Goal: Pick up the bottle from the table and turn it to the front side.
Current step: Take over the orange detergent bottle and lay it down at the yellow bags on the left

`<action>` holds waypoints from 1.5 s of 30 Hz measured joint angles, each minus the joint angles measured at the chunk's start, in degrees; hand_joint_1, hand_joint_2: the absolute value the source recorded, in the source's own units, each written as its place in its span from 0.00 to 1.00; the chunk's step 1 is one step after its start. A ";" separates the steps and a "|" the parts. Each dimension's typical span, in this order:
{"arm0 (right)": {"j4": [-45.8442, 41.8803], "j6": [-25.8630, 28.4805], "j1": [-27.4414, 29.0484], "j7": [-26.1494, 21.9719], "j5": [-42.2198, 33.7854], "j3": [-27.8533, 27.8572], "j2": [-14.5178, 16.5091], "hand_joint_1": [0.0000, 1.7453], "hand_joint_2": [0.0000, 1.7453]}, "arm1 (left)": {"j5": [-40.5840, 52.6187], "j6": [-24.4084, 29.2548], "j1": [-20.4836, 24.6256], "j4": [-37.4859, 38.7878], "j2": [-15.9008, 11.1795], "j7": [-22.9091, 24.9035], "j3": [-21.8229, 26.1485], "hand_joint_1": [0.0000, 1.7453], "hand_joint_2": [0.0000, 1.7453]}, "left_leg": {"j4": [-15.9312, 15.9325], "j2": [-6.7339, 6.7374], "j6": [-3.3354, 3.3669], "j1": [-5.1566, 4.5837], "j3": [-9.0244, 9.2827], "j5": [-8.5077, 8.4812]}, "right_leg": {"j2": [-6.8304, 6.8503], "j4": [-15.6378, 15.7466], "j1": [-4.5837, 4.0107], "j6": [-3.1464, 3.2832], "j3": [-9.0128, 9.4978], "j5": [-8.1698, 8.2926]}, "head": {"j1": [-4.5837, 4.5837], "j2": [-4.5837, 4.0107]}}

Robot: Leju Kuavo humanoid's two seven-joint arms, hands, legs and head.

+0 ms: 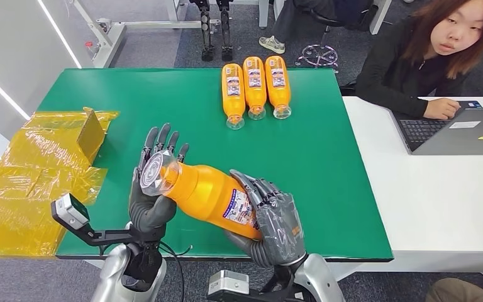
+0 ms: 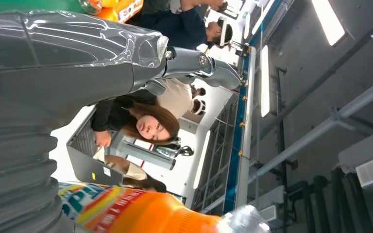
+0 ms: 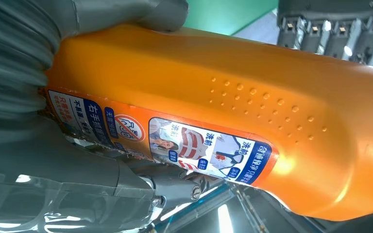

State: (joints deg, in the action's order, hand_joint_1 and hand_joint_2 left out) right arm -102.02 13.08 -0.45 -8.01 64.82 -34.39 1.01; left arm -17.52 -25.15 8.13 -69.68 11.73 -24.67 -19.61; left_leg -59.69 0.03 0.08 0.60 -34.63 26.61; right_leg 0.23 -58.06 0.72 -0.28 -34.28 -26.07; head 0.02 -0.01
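Head view shows us the orange bottle (image 1: 210,196) lifted above the green table's (image 1: 327,189) near edge, long axis running left to right, our right hand (image 1: 273,223) wrapped around its labelled base, our left hand's (image 1: 153,189) spread fingers cupping its clear cap.

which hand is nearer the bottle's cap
Left. The left hand cups the cap end of the held bottle, fingers behind it. The right hand grips the labelled base end, farther from the cap.
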 joint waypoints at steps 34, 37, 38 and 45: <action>2.57 4.44 5.41 -4.81 -3.45 2.87 -2.81 1.00 1.00 | -0.72 1.75 -0.77 -1.15 -3.08 -1.02 -0.62 0.00 1.00 | 0.01 0.00 0.01 0.00 -0.01 0.02 | -0.01 0.01 0.00 0.00 0.00 -0.02 | -0.01 0.01; 3.94 5.42 6.48 -5.26 -4.48 2.90 -3.28 1.00 1.00 | 0.14 1.73 -2.30 -2.46 -3.47 -1.23 -0.61 0.00 1.00 | 0.01 0.00 0.01 0.00 -0.01 0.02 | 0.00 0.01 0.00 -0.01 0.00 -0.04 | 0.00 0.01; 4.24 5.94 6.81 -5.25 -4.72 2.93 -3.43 1.00 1.00 | 0.32 1.72 -2.76 -2.87 -3.60 -1.23 -0.61 0.00 1.00 | 0.01 0.00 0.01 0.00 -0.01 0.02 | 0.00 0.01 0.00 -0.01 -0.01 -0.04 | 0.00 0.01; 4.23 9.18 9.37 -4.66 -6.31 4.95 -5.44 1.00 1.00 | 1.11 1.55 -4.55 -4.29 -4.28 -1.72 -0.61 0.00 1.00 | 0.01 0.00 0.01 0.00 -0.01 0.02 | 0.00 0.01 0.00 -0.01 0.00 -0.04 | 0.00 0.01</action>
State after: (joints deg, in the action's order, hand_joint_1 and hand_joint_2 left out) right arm -97.78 22.26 8.92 -12.67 58.51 -29.44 -4.43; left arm -16.41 -23.61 3.59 -73.97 7.45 -26.39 -20.21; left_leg -59.68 0.03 0.08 0.60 -34.64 26.63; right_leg 0.23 -58.05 0.72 -0.29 -34.28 -26.12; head 0.02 0.00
